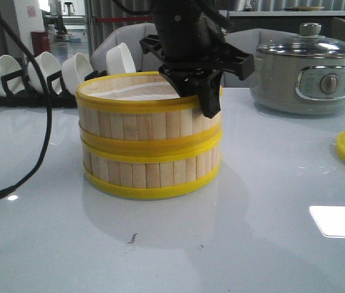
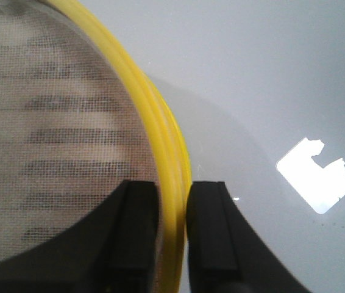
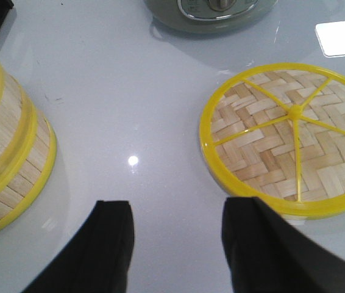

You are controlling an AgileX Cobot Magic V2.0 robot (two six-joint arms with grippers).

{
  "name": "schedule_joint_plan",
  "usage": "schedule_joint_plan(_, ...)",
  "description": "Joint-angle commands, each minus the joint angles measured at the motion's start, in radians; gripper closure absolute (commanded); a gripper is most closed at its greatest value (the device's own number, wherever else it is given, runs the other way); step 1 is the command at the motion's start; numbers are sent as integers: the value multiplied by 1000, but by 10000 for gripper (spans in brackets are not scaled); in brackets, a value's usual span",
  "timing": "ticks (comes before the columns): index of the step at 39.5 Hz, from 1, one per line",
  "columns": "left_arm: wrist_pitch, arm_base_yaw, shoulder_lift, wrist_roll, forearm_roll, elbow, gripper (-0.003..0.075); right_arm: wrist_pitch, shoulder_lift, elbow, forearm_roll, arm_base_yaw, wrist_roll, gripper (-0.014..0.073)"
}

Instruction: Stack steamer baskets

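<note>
Two steamer baskets (image 1: 150, 137) stacked one on the other, centre of the front view, sitting on the desk (image 1: 252, 232). Upper basket has a whitish mesh liner (image 2: 50, 122) inside; nothing else visible in it. Lower basket's contents hidden.

Left pincer (image 2: 174, 235) comes down from the top centre of the front view and pinches the upper basket's yellow rim (image 2: 169, 165) at its right side, one finger inside the wall, one outside, both touching the rim.

Right pincer (image 3: 175, 244) spread apart, holding nothing, hovering over bare desk between the stack at the left edge of its wrist view and the lid (image 3: 291, 137) at the right. Lid is flat woven bamboo with yellow rim and spokes, lying on the desk, well apart from the stack.

Desk is glossy pale grey-white, with bright reflections of light. Black cable (image 1: 35, 122) hangs down at left of the front view, its end on the desk. Grey-green electric pot (image 1: 306, 70) with glass lid, upper right, contents not readable. White bowls (image 1: 56, 70) stand on edge in a black rack, upper left. Room behind is blurred.
</note>
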Motion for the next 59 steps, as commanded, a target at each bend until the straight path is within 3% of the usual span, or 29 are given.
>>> schedule_joint_plan(1,-46,-4,-67,-29,2,-37,367,-65,-5,-34,2,-1,-2,149)
schedule_joint_plan(5,-46,-4,-67,-42,7,-37,305,-65,-5,-34,2,-1,-2,149)
schedule_joint_plan(16,-50,-4,-69,-49,7,-49,305,-65,-5,-34,2,-1,-2,149)
schedule_joint_plan(34,5,7,-69,-56,29,-218,313,-63,-5,-34,2,-1,-2,149)
schedule_joint_plan(38,30,28,-69,-56,34,-258,380,-63,-5,-34,2,-1,-2,149)
schedule_joint_plan(44,67,84,-86,-56,36,-320,636,-62,-5,-34,2,-1,-2,149)
schedule_joint_plan(59,123,296,-280,-52,32,-323,627,-62,-5,-34,2,-1,-2,149)
